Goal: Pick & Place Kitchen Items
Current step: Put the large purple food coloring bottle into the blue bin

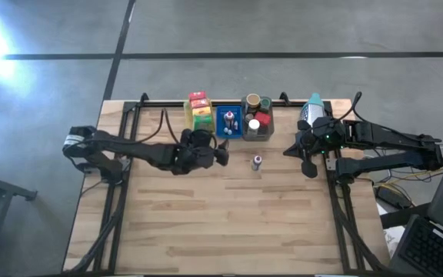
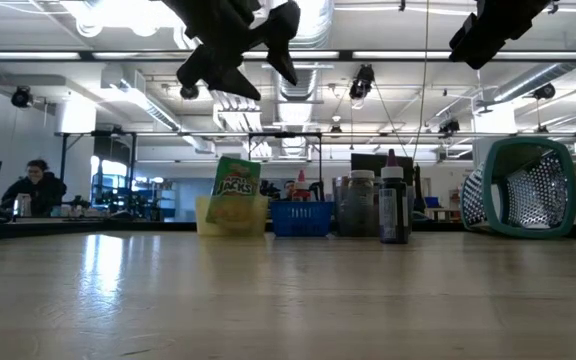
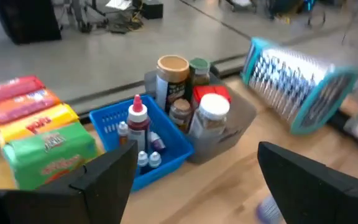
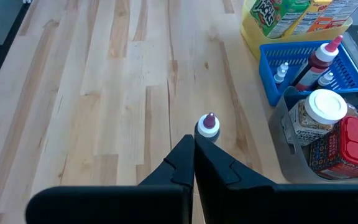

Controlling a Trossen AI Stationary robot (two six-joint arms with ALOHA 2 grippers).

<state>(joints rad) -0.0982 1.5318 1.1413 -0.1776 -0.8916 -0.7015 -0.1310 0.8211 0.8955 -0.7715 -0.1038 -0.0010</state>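
— Looking along the back edge of the pale wooden desk (image 1: 206, 223), what can you read on the packets?

— The green snack box (image 2: 234, 190) nearest us says "JACKS" in yellow letters, upright in the yellow rectangular tray (image 1: 190, 116). Behind it in the same tray stand orange and red snack boxes (image 3: 23, 102) in a row; their print is too blurred for me to read.

— And the bottles?

— A slim dark bottle with a red nozzle cap (image 3: 138, 121) stands in the blue mesh tray (image 3: 166, 149), long axis vertical, tip up, with several tiny white-capped vials (image 3: 148, 158) beside it. The grey tray (image 3: 229, 134) next to it holds a brown cup-shaped tub (image 3: 172, 78), a green-lidded jar (image 3: 199, 67), a white-lidded jar (image 3: 211, 112) and a red box (image 3: 207, 94). Their labels I cannot make out.

— Anything out on the open boards?

— One small dark bottle with a white collar and purple tip (image 1: 257, 161), standing upright alone in front of the grey tray, tip pointing straight up.

— Where are the arms?

— The left gripper (image 1: 223, 154) hangs above the desk in front of the yellow and blue trays, jaws spread wide with nothing between them. The right gripper (image 1: 308, 166) is off to the right side, near a teal-ended metal box grater lying on its side; its jaws are pressed together, empty, and point toward the lone bottle.

— Anyone else about?

— A person (image 2: 30, 190) sits at a far bench in the room behind.
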